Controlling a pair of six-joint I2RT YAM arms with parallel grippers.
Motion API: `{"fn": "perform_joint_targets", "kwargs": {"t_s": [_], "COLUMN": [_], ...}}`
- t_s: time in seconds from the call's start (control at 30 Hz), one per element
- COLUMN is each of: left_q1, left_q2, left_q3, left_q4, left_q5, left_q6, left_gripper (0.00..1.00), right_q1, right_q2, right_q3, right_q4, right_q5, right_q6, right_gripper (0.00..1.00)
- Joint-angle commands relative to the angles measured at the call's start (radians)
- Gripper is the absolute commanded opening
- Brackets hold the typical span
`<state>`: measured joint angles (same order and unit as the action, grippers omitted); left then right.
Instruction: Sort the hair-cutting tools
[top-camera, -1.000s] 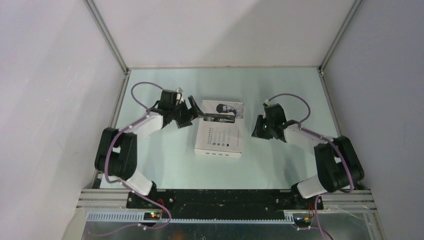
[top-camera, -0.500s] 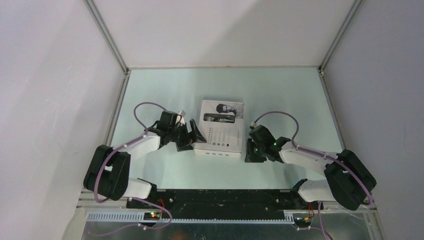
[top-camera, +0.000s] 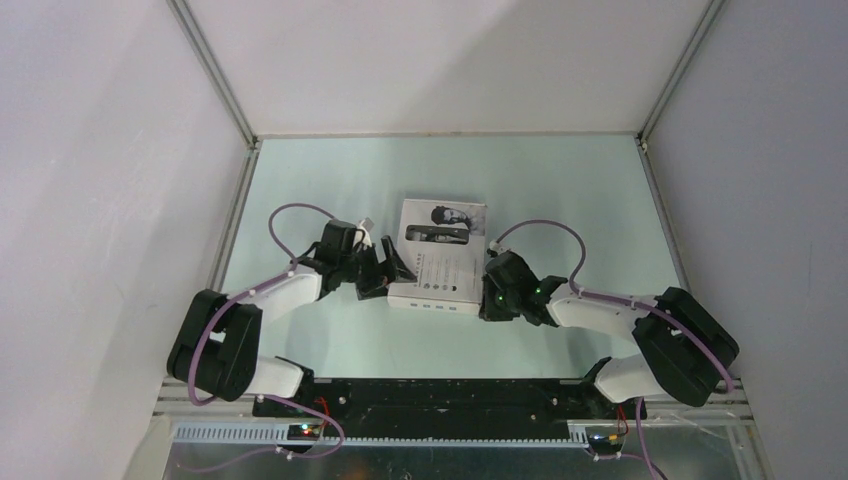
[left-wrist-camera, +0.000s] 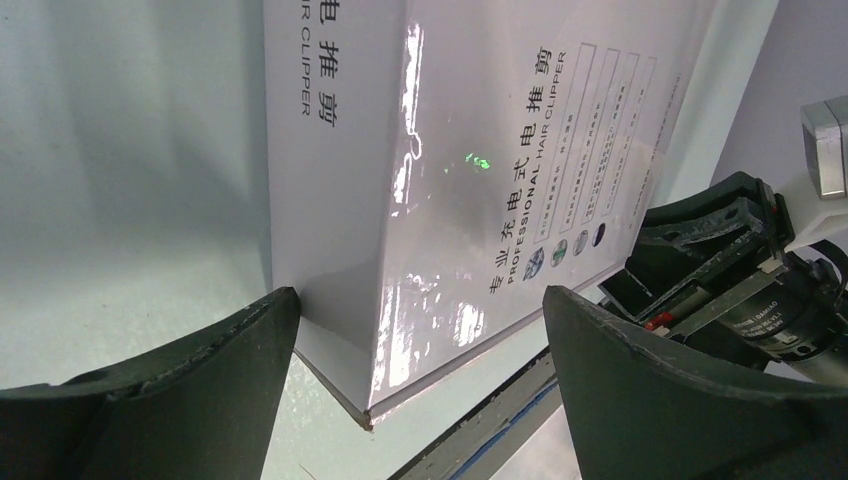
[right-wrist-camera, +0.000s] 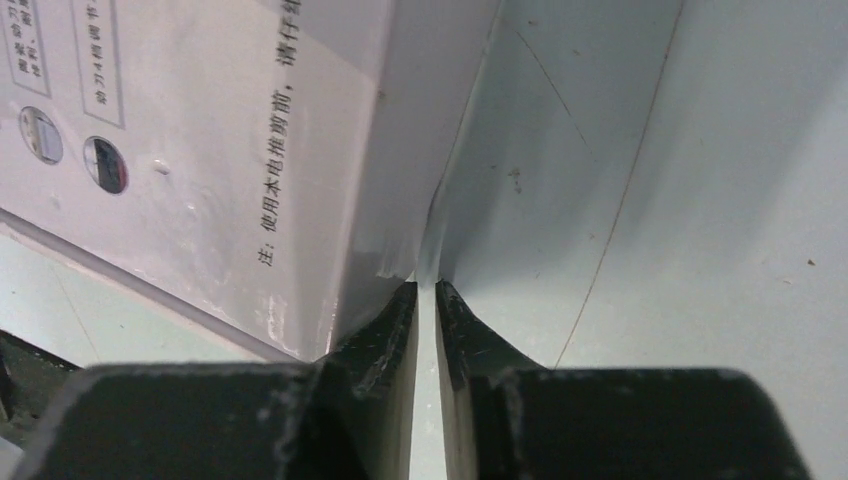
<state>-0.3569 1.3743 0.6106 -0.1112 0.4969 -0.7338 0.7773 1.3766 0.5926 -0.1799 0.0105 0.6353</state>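
Lying flat on the pale green surface (top-camera: 330, 180), a white box (top-camera: 440, 278) is flanked by two grippers. The left gripper (left-wrist-camera: 415, 318) is held with its fingers spread wide, and a near corner of the box is framed between them. One fingertip (left-wrist-camera: 240, 340) is seen just beside the box's side wall, while the other stands apart from it. The right gripper (right-wrist-camera: 427, 292) is set at the opposite near corner, its fingers pressed almost together (only a thin slit is left), with the tips right at the box's edge; whether anything is pinched cannot be told. Beyond both grippers, on the far part of the box top, a dark elongated shape that looks like the hair clipper (top-camera: 437, 236) is seen beside a printed face (top-camera: 443, 214). Whether it is printed or real cannot be told.
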Motion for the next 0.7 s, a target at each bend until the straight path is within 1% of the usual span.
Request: {"fn": "perform_joint_targets", "kwargs": {"t_s": [0.0, 0.13, 0.23, 0.37, 0.43, 0.47, 0.53, 0.57, 0.67], "left_q1": [-0.042, -0.109, -0.153, -0.161, -0.145, -0.13, -0.089, -0.073, 0.021], "left_q2": [-0.004, 0.012, 0.026, 0.003, -0.023, -0.046, -0.091, -0.106, -0.2], "left_q3": [-0.005, -0.001, 0.005, 0.022, 0.045, 0.063, 0.078, 0.081, 0.11], "left_q4": [0.059, 0.117, 0.156, 0.126, 0.034, -0.03, -0.106, -0.129, -0.234], "left_q5": [0.025, 0.034, 0.04, 0.02, -0.022, -0.068, -0.138, -0.177, -0.243], "left_q6": [-0.03, -0.068, -0.085, -0.054, 0.003, 0.021, 0.069, 0.095, 0.15], "left_gripper": [0.96, 0.95, 0.95, 0.95, 0.96, 0.97, 0.99, 0.99, 1.0], "right_q1": [0.031, 0.058, 0.076, 0.087, 0.086, 0.084, 0.07, 0.053, -0.006], "right_q2": [0.043, 0.043, 0.04, 0.032, 0.013, -0.009, -0.048, -0.08, -0.174], "right_q3": [0.009, 0.034, 0.062, 0.105, 0.115, 0.117, 0.118, 0.118, 0.118], "right_q4": [0.064, 0.083, 0.087, 0.029, -0.034, -0.06, -0.147, -0.209, -0.318], "right_q5": [0.038, 0.041, 0.046, 0.074, 0.123, 0.147, 0.215, 0.262, 0.335], "right_q6": [-0.08, -0.159, -0.224, -0.255, -0.253, -0.246, -0.236, -0.232, -0.203], "right_gripper": [0.14, 0.1, 0.09, 0.09, 0.11, 0.11, 0.14, 0.17, 0.24]}}
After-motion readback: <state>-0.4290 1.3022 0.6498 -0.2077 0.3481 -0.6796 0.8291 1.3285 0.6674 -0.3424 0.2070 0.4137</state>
